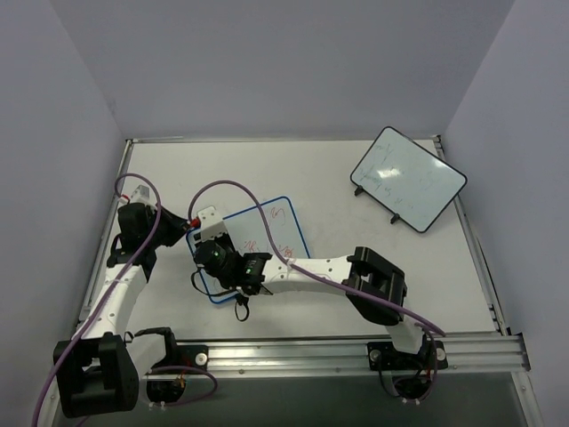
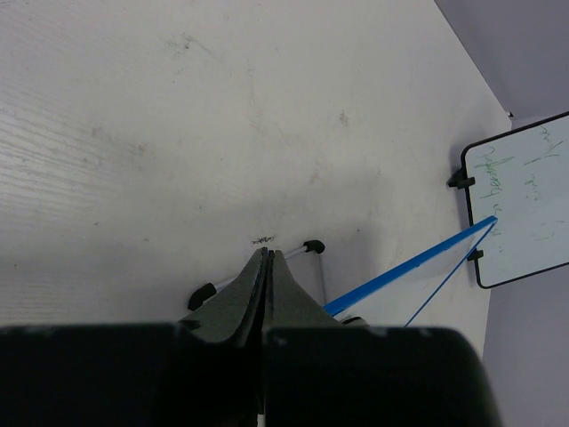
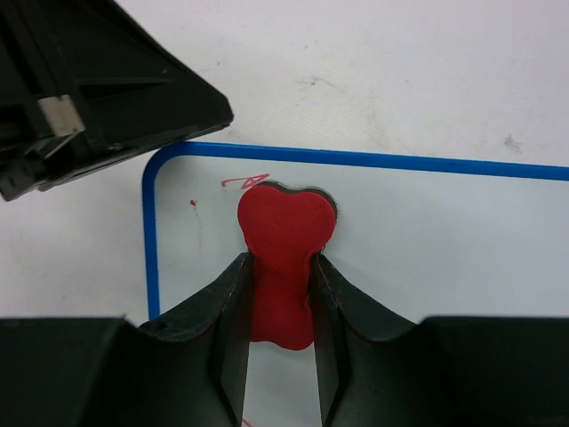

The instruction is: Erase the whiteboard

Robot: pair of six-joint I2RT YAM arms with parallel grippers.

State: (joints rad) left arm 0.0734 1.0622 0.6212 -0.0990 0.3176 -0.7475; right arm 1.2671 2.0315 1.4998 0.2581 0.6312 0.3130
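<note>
Fingers of the left gripper (image 2: 267, 260) are pressed fully together with nothing between them, just beside the left corner of the rectangular whiteboard with a blue rim (image 3: 356, 161). To the right of it, the right gripper (image 3: 280, 260) is clamped narrowly on a red bone-shaped eraser pad (image 3: 284, 218), which lies in the whiteboard's upper left corner in the right wrist view. The whiteboard's long side runs off to the right of the frame. I judge the coming stroke must go the other way, toward the left corner.

Overhead and close wrist views share the whiteboard (image 1: 271, 227) (image 3: 427, 240)
</note>
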